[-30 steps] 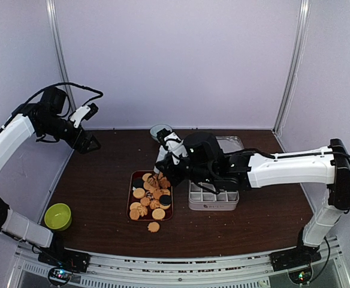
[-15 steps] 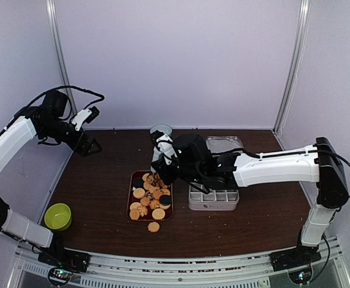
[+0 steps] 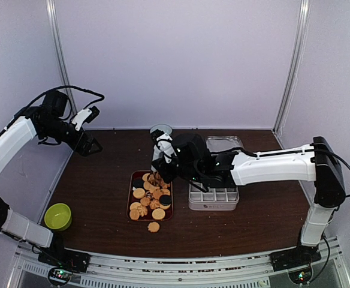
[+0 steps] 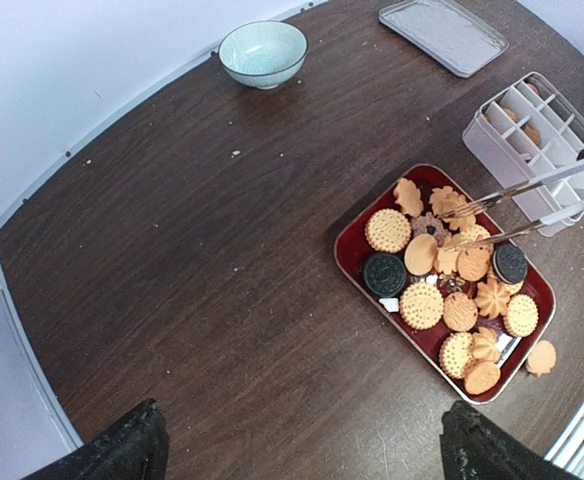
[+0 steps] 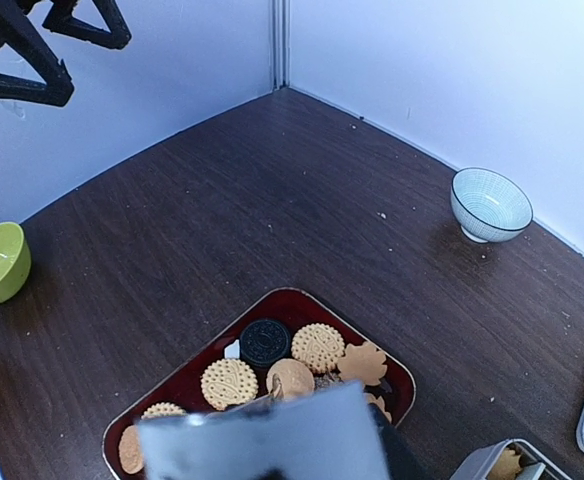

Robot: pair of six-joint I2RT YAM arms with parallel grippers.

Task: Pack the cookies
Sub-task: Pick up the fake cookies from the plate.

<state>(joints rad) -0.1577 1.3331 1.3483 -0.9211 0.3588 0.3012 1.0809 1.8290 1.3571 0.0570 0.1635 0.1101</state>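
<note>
Left gripper: hung high, far left, jaws spread wide!
Right gripper: clamped on tongs, prongs parted just above the cookies.
Tray: red, heaped.

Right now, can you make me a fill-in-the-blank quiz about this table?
The cookies lie on a ___ tray. Just ___ cookie lies on the bare table. The bowl at the near left corner is ___.
Missing words: red, one, green.
</note>
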